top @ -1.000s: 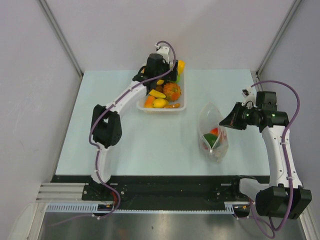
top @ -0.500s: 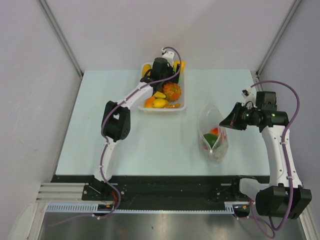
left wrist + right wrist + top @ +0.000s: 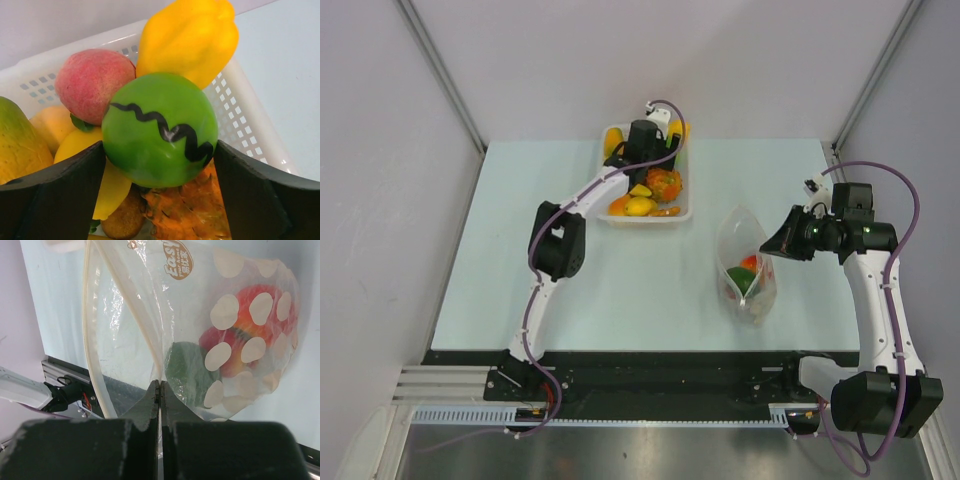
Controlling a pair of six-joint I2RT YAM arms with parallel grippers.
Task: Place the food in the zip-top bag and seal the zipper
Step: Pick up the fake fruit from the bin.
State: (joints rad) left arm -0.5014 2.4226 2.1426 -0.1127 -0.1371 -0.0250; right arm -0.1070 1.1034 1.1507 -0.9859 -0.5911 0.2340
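Top external | basket (image 3: 688, 200): mixed food (image 3: 665, 183) | zip-top bag (image 3: 738, 232): red piece (image 3: 749, 263), green piece (image 3: 741, 281)

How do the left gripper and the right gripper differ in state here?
The left gripper stands wide open, the right gripper shut. The left flanks a green ball with a black squiggle in the white slotted basket; the right pinches the edge of the see-through dotted zip-top bag. Both are black.

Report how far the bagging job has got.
Done: a red piece and a green piece lie in the bag. In hand: the right gripper pinches the bag's edge, mouth open; the left gripper straddles a green ball in the basket, grip unclear. Left: that ball, the other fruit in the basket, then the zipper, unsealed.
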